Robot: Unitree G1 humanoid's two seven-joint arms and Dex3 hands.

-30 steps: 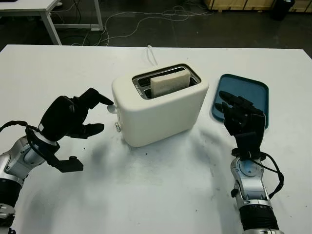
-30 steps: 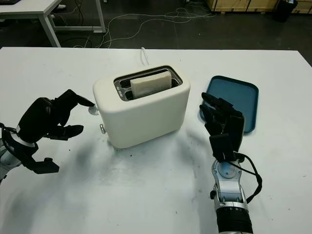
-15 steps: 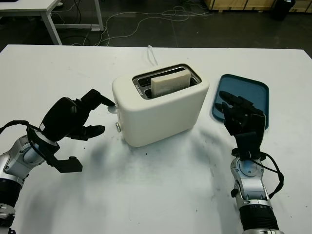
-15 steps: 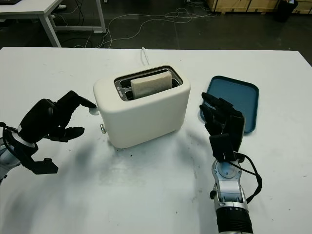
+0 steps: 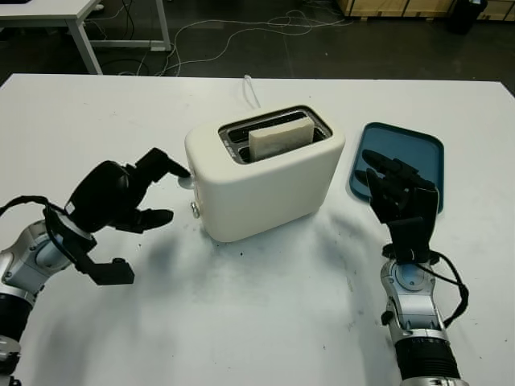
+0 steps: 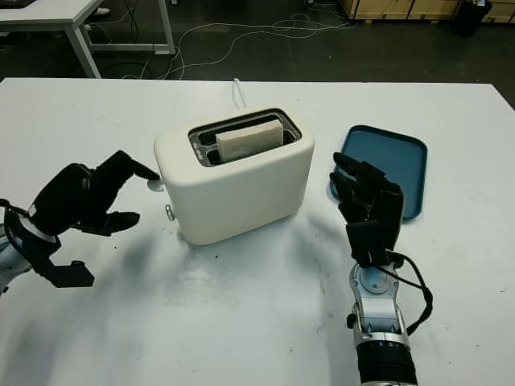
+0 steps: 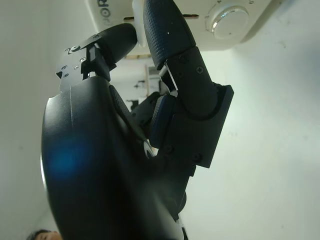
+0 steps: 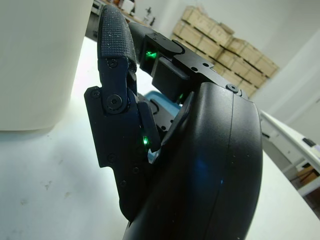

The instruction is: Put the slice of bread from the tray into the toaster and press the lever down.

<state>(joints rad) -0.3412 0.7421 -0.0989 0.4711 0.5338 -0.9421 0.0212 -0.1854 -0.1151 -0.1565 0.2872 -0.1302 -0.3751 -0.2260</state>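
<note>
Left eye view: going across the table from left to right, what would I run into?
Left robot hand at the toaster's lever → white toaster with the bread slice in its slot → right robot hand, open, → blue tray.

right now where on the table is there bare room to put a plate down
The widest bare patch is the near white table between the two arms, in front of the cream toaster. The far left corner is bare too. It is crowded between toaster and left hand, and where the open right hand stands by the blue tray.
</note>
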